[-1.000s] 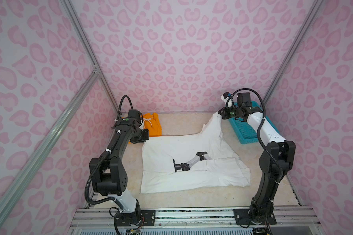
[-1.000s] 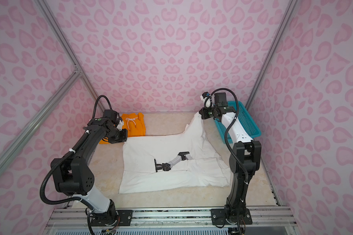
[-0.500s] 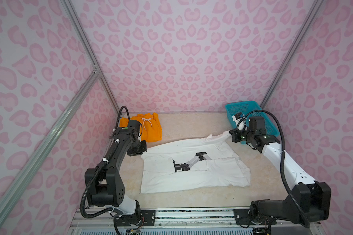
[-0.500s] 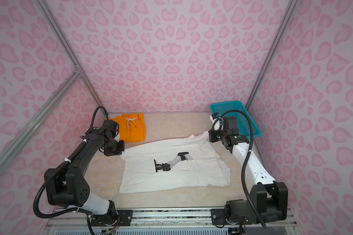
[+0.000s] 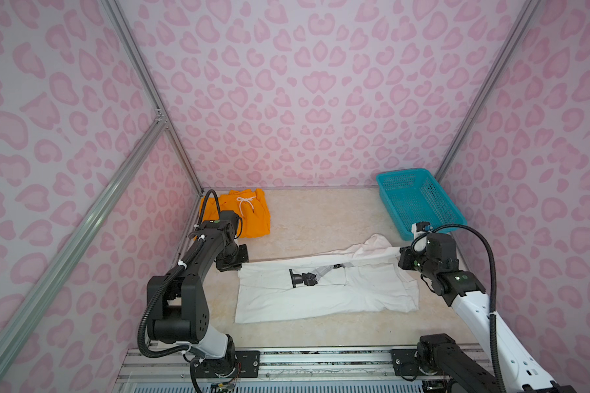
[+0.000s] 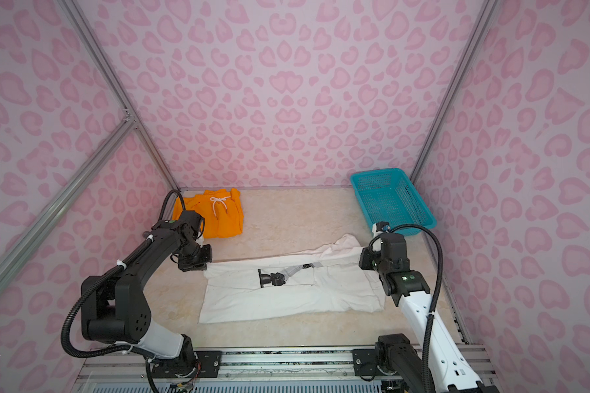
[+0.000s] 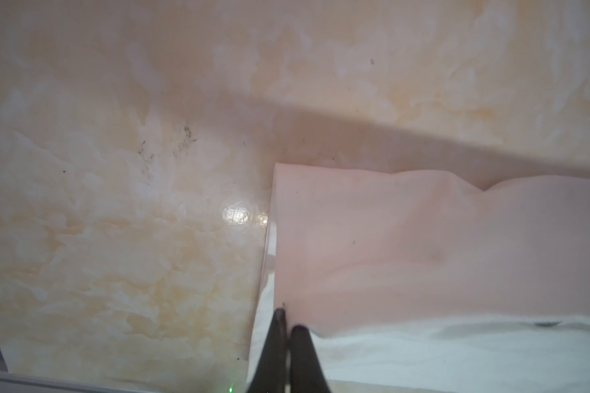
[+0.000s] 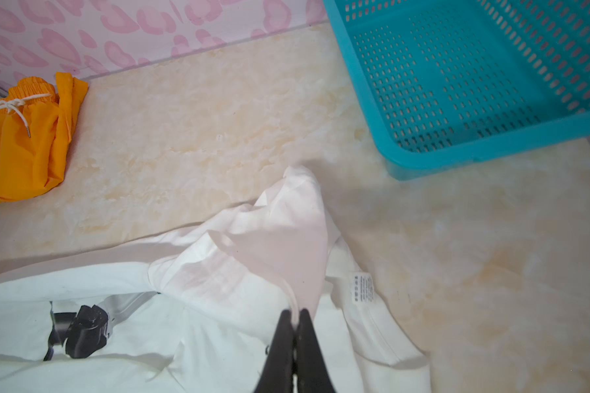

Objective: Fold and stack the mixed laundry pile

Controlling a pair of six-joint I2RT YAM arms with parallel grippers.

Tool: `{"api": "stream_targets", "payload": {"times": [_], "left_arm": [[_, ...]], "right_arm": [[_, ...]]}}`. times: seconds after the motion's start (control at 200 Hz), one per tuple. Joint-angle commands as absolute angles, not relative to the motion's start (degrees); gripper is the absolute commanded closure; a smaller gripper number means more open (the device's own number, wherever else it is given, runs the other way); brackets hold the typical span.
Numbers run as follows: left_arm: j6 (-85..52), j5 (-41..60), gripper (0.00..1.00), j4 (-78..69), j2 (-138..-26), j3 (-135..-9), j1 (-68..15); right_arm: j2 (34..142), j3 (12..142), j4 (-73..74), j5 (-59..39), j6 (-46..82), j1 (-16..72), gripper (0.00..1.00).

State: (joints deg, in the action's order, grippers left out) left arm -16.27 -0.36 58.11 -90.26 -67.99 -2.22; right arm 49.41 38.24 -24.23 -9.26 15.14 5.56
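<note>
Within the last second both arms have come down and drawn toward the near side. The far part of the T-shirt [image 5: 321,299] [image 6: 286,299], which the right gripper held up high in front of the basket [image 5: 419,204] [image 6: 392,200], is now brought low over the rest of the cloth. The basket has come clear of the arm.

The T-shirt lies spread on the table [image 5: 321,217], to the near left of the basket and just short of its near corner. Its far edge is turned over as a long band across the shirt. The black-grey print [image 5: 304,278] [image 8: 79,331] shows just below that band, its upper end under it. A bunched sleeve stands up at the end of the band nearest the basket.

The right gripper [image 5: 402,258] [image 8: 295,314] is by that end of the band, just off the basket's near corner. Its jaws are pinched together on a peak of white cloth. The left gripper [image 5: 236,268] [image 7: 288,320] is at the band's other end, well away from the basket, and is likewise clamped tight on the shirt's edge, with the cloth [image 7: 423,245] stretching away from its tips.

The shorts [image 5: 249,217] [image 6: 223,217] [image 8: 24,153] lie in a heap with the drawstring on top. They sit against the same back wall as the basket, at the opposite corner and well apart from the shirt.
</note>
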Motion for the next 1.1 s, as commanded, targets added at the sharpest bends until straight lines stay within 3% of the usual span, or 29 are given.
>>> {"api": "stream_targets", "payload": {"times": [0.0,0.34,0.425,0.5,0.56,0.81,0.965,1.095], "left_arm": [[-16.02,-3.72,0.97,56.36,-92.01,-70.77,-2.16],[-14.12,-2.59,0.95,60.01,-95.42,-69.27,-3.64],[-14.74,-4.12,0.91,60.90,-95.54,-66.14,-5.47],[-15.40,-2.07,0.82,60.98,-95.26,-64.47,-6.55],[-16.51,-3.07,0.74,61.17,-95.23,-64.54,-7.33],[-18.06,-2.92,0.52,59.81,-93.91,-72.26,-7.70],[-18.68,2.27,0.52,57.92,-91.63,-73.78,-7.54],[-20.16,1.84,0.52,54.67,-90.60,-69.95,-5.83]], "right_arm": [[45.72,35.54,-26.86,-6.09,22.89,5.55,1.00],[39.72,31.89,-37.43,-2.06,34.83,5.58,0.95],[38.88,32.48,-40.30,-1.09,36.16,5.54,0.85],[38.25,33.57,-42.35,-0.53,36.47,5.59,0.63],[39.34,35.50,-43.74,-0.37,36.04,5.58,0.56],[53.13,42.12,-39.92,-5.02,26.74,5.66,0.52],[68.30,47.77,-35.70,-16.87,21.27,6.70,0.54],[78.92,52.81,-34.54,-20.63,19.05,11.14,0.54]]}}
